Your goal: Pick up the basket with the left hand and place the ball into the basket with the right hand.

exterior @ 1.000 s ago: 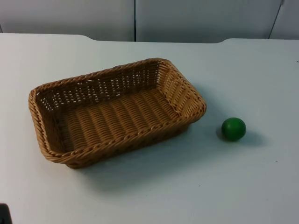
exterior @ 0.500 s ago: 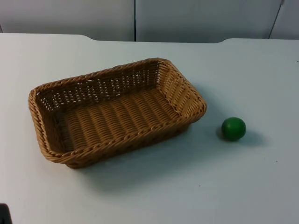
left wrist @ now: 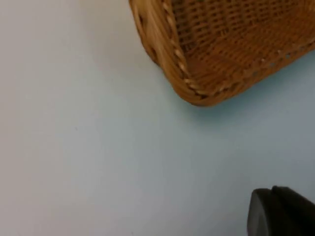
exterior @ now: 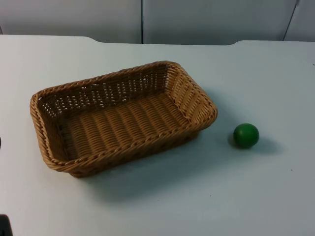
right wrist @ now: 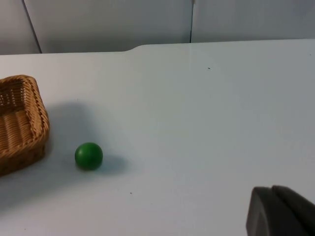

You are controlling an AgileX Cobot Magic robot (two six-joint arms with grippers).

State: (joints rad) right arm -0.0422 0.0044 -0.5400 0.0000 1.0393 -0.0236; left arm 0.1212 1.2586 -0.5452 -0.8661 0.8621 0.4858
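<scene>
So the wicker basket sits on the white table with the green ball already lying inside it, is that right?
Not quite: the green ball is not inside. It lies on the white table beside the wicker basket, apart from it, and the basket holds nothing. The top view shows this, and the right wrist view agrees.

The white table point(exterior: 147, 206) lies open on every side of the woven basket point(exterior: 118, 118), and the basket stands flat on it with nothing inside. The green ball point(exterior: 246, 135) sits alone on the table, well apart from the basket's near short wall, with bare surface all around it. In the left wrist view one basket corner point(left wrist: 197, 93) is near, with free table beside it. The grey partition wall point(exterior: 197, 19) closes the far side
</scene>
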